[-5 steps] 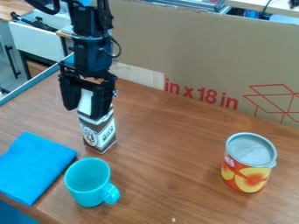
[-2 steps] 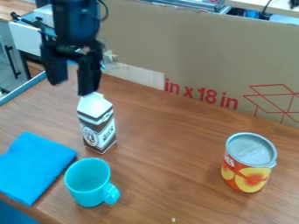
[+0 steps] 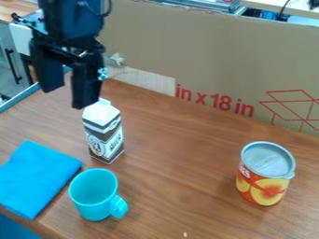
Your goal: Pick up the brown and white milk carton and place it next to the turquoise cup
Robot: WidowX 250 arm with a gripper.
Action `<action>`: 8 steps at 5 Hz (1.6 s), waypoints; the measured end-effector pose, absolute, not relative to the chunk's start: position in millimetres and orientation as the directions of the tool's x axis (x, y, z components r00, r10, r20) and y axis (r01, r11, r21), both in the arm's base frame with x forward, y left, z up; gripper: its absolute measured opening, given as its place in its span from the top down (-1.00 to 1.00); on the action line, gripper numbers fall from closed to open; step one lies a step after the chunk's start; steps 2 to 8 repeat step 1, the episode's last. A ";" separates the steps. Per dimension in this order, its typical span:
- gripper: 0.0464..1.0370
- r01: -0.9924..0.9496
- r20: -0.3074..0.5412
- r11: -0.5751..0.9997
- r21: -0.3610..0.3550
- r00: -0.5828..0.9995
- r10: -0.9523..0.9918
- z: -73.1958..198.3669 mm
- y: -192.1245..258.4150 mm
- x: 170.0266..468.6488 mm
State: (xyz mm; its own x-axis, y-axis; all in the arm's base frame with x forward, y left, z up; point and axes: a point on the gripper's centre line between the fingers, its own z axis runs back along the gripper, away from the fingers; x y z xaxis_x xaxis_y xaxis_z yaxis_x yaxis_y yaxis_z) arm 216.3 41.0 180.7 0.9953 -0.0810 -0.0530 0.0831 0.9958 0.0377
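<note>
1. Black two-finger claw [image 3: 68,96], up at the upper left of the view: its fingers stand apart with bare space between them, and it holds nothing. One fingertip looks close to the carton's peak, though from where I'm standing I can't tell whether they touch.
2. Brown wooden tabletop [image 3: 181,163], carrying everything laid out below the claw.
3. Tall tan cardboard panel [image 3: 211,51] with red print, standing along the far edge.
4. Folded bright blue cloth [image 3: 37,177], lying flat at the near left, its corner just beside the mug.
5. Orange-and-yellow cylindrical can [image 3: 266,175] with a grey lid, upright over on the right, well apart from the others.
6. Brown-and-white gable-topped carton [image 3: 104,135], upright on the wood behind the mug; it's the thing nearest the claw.
7. Turquoise mug [image 3: 93,193], upright, mouth up, its handle towards the lower right, between the cloth and the can.
8. As I judge it, the step in hand is an empty-handed one, with the carton free on the wood. Any grip on it from here calls for lining up both fingers around its sides before lowering, or that near fingertip could knock its peak.
</note>
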 end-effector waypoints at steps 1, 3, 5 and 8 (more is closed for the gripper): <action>-0.94 0.090 -0.089 0.996 0.029 0.992 -0.087 180.9 33.5 205.2; -0.94 0.090 -0.089 0.996 0.029 0.992 -0.087 180.9 33.5 205.2; -0.94 0.090 -0.089 0.996 0.029 0.992 -0.087 180.9 33.5 205.2; -0.94 0.090 -0.089 0.996 0.029 0.992 -0.087 180.9 33.5 205.2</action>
